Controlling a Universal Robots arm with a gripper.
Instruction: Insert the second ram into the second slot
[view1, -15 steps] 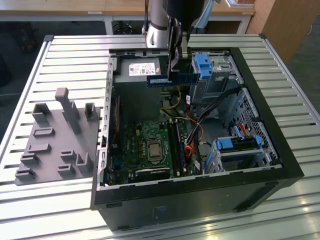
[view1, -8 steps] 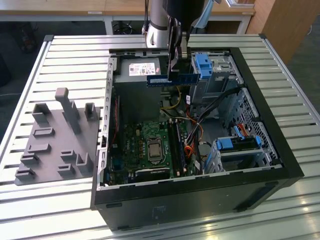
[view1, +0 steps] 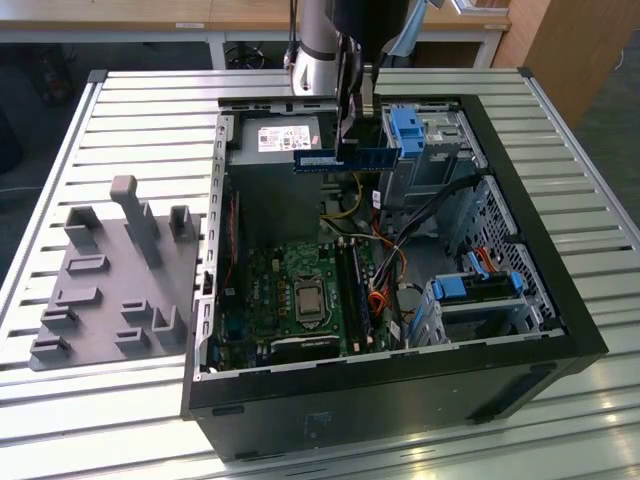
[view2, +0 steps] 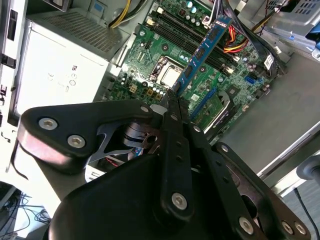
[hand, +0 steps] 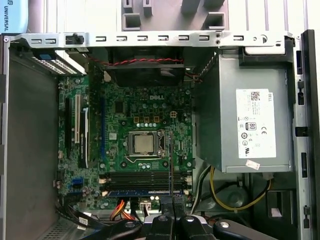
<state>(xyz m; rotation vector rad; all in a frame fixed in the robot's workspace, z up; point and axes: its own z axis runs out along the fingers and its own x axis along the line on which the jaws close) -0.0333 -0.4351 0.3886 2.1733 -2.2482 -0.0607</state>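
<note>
My gripper (view1: 350, 148) is shut on the second ram (view1: 345, 158), a thin blue stick held level and edge-down above the open computer case, over the power supply end. In the second wrist view the fingertips (view2: 172, 95) pinch the ram (view2: 202, 50) near its middle, and one half reaches out over the motherboard. In the first wrist view the ram (hand: 170, 160) appears as a thin edge-on line above the gripper (hand: 170, 204), crossing the ram slots (hand: 145, 181). The slots (view1: 353, 290) lie well below the stick, beside the processor socket. One slot holds a blue strip (hand: 137, 192).
A grey power supply (view1: 290, 140) fills the far end of the case. Blue drive-bay latches (view1: 410, 128) and cable bundles (view1: 385, 270) sit at the exterior view's right. A grey fixture plate with pegs (view1: 110, 270) lies on the slatted table (view1: 560, 130) beside the case.
</note>
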